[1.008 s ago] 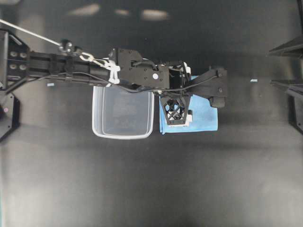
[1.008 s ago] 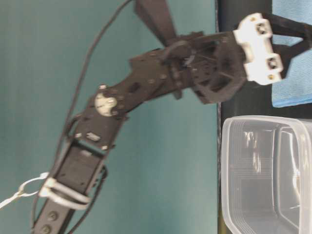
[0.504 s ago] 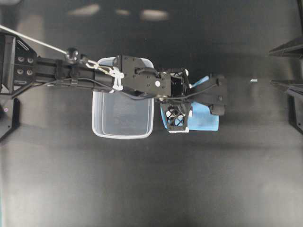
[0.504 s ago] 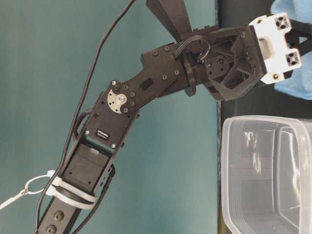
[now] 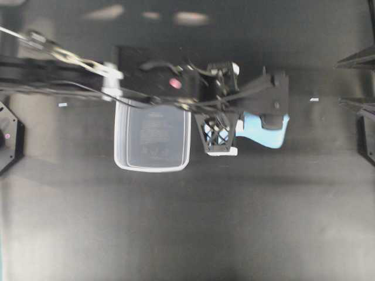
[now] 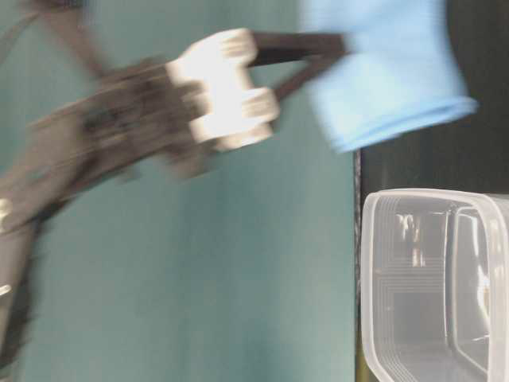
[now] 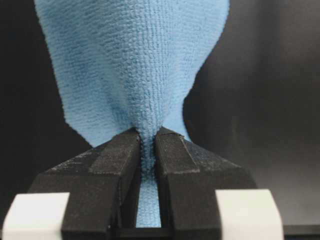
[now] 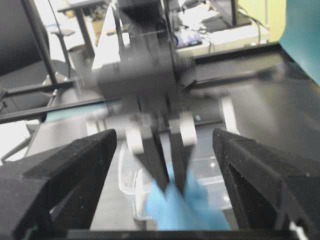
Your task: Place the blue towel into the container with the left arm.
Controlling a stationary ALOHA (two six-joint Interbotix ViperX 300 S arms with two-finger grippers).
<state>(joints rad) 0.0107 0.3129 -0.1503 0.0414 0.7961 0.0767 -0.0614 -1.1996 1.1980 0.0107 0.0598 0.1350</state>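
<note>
My left gripper is shut on a pinched fold of the blue towel, which bunches between the black fingers. In the table-level view the blue towel hangs off the table from the left gripper. From overhead, the towel droops under the left gripper, just right of the clear container. The container stands empty. My right gripper is open with nothing between its fingers, and it faces the left gripper and the towel.
The black tabletop surrounds the container on all sides. The right arm's open gripper fingers show at the right edge of the overhead view. A small pale tag lies on the table to the right of the towel.
The left gripper closed on the towel and lifted it off the table; the towel went from lying flat to hanging bunched. The left arm is blurred with motion. The container has not moved.
</note>
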